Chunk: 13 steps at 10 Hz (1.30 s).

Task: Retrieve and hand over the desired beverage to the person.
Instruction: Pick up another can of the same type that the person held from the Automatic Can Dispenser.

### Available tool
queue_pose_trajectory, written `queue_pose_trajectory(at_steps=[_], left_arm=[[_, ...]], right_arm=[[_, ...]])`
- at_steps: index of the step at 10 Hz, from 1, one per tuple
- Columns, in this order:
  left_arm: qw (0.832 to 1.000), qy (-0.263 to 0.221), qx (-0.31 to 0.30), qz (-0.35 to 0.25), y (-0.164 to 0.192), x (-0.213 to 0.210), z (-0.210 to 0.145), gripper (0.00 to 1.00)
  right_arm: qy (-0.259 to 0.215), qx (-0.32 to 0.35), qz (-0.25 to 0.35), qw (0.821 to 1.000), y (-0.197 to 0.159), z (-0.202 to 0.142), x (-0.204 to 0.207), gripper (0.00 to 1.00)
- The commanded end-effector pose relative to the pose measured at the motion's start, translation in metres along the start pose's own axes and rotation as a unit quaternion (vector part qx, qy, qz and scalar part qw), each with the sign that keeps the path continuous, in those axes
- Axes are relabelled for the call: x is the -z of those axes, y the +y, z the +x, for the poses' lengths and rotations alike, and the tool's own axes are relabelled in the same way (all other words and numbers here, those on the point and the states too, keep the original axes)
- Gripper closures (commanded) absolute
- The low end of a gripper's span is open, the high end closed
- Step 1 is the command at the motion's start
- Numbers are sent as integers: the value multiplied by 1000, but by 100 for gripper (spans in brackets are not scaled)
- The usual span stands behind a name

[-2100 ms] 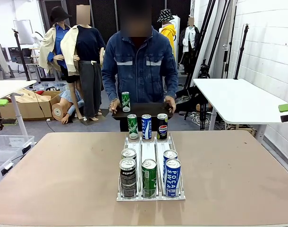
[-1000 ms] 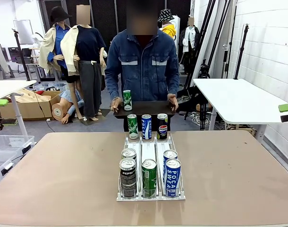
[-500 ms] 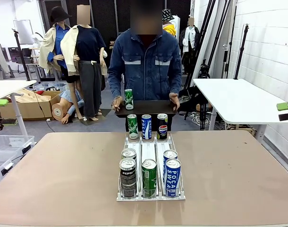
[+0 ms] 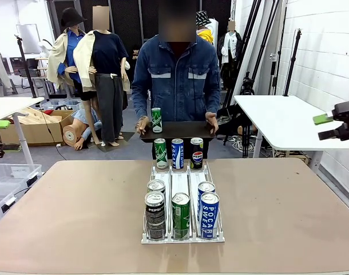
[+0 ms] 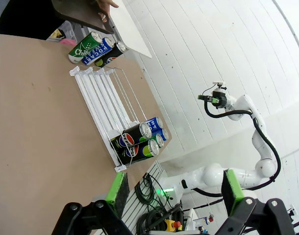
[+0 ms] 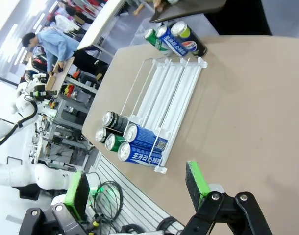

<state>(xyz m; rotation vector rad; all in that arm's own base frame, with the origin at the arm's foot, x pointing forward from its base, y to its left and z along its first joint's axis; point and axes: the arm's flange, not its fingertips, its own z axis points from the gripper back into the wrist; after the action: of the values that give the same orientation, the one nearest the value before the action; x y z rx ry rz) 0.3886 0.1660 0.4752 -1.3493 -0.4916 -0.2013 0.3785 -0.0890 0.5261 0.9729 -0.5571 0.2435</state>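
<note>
Cans: nine are showing in all. Five are standing at the near end of one white rack (image 4: 180, 176): two Pepsi cans (image 4: 154, 215), one green can (image 4: 181, 215), two Pocari Sweat cans (image 4: 209, 213). Three are standing in a row on the one desk (image 4: 77, 217) past the rack's far end: a second green can (image 4: 161, 153), a third Pocari Sweat can (image 4: 177, 153), a third Pepsi can (image 4: 197, 153). A third green can (image 4: 156, 120) is riding on one dark tray (image 4: 180, 132); one person (image 4: 175, 80) is holding it with two hands (image 4: 141, 125).

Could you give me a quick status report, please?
Left gripper open, right gripper open, both empty. Cans sit in rack; person holds tray with one green can. Nothing blocking.
</note>
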Motion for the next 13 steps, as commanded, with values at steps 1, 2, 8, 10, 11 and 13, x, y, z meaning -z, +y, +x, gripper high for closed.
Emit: queue_pose_trajectory(at_steps=[1,2,8,10,11,13], left_arm=[[1000,-2,1,0,-1,-2,-1,0],[1000,-2,1,0,-1,-2,-1,0],[1000,-2,1,0,-1,-2,-1,0],[1000,-2,1,0,-1,-2,-1,0],[1000,-2,1,0,-1,-2,-1,0],[1000,-2,1,0,-1,-2,-1,0]], right_arm=[[3,42,-16,999,14,9,22,0],[18,53,-23,998,22,15,28,0],[109,113,-94,983,62,49,70,0],[142,137,-112,974,70,63,86,0],[154,147,-127,969,74,69,94,0],[185,159,-158,957,82,81,114,0]])
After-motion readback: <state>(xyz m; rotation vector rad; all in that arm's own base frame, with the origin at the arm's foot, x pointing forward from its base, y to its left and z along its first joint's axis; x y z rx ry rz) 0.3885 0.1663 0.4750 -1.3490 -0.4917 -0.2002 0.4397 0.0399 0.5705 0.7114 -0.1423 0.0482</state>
